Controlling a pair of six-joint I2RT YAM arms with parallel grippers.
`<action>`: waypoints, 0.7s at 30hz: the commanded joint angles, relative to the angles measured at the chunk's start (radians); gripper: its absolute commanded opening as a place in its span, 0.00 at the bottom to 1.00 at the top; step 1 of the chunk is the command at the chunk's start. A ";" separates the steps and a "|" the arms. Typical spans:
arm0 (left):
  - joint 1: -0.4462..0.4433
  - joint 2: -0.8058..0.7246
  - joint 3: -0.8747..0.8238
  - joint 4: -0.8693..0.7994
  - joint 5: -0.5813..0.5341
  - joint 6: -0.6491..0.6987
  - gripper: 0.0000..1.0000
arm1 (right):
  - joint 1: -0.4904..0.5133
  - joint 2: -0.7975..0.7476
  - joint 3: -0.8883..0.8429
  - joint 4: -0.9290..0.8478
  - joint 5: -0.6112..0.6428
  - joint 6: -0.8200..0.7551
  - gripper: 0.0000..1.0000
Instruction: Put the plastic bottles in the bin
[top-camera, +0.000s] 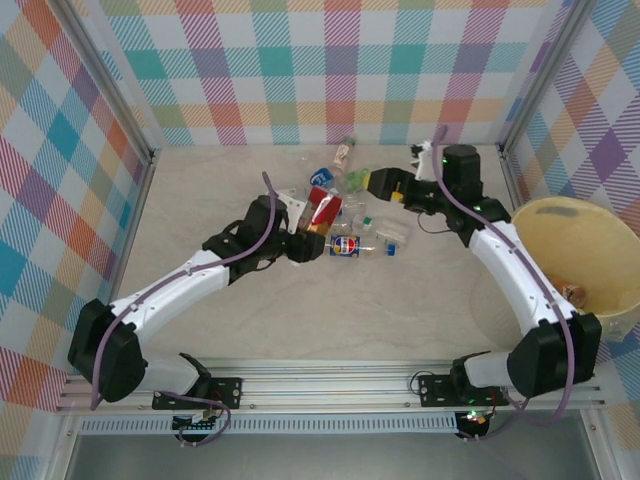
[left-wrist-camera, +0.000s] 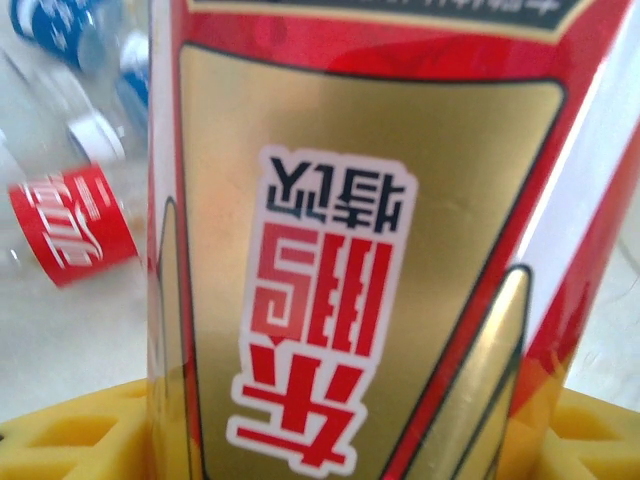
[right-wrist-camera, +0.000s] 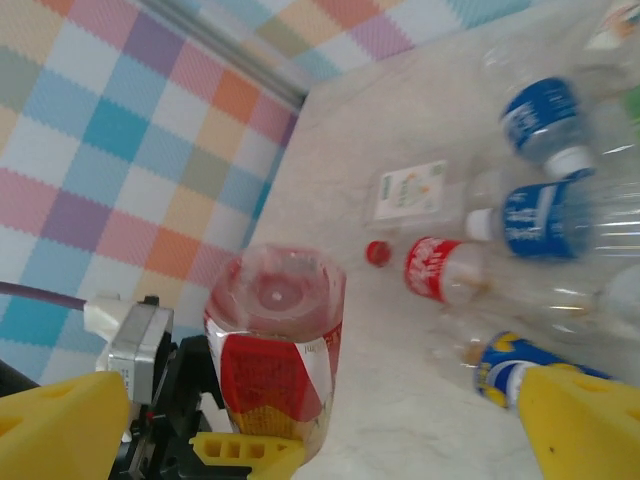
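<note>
Left end effector (top-camera: 308, 237) clamped on red-gold bottle (top-camera: 325, 209), left of bin (top-camera: 560, 235). Probably light, slick, crushable; labelled body suits gripping. Right end effector (top-camera: 386, 184) gapes, empty.

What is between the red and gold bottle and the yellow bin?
In the top view, past the red and gold bottle lie a blue-labelled bottle and clear bottles, then the right arm crosses before the bin.

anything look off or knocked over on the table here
Nothing looks broken or spilled. The plastic bottles lie toppled in a loose jumble mid-table, outside the bin. The left gripper clamps a red-and-gold bottle; the right gripper hangs open over the pile.
</note>
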 joint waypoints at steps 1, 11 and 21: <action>-0.003 0.000 0.046 0.071 -0.024 0.031 0.53 | 0.050 0.036 0.086 0.005 -0.071 0.067 1.00; -0.004 0.063 0.150 0.122 0.045 0.095 0.53 | 0.150 0.135 0.174 -0.012 0.072 0.092 1.00; -0.035 0.117 0.197 0.111 0.070 0.132 0.53 | 0.192 0.209 0.244 -0.069 0.143 0.111 0.87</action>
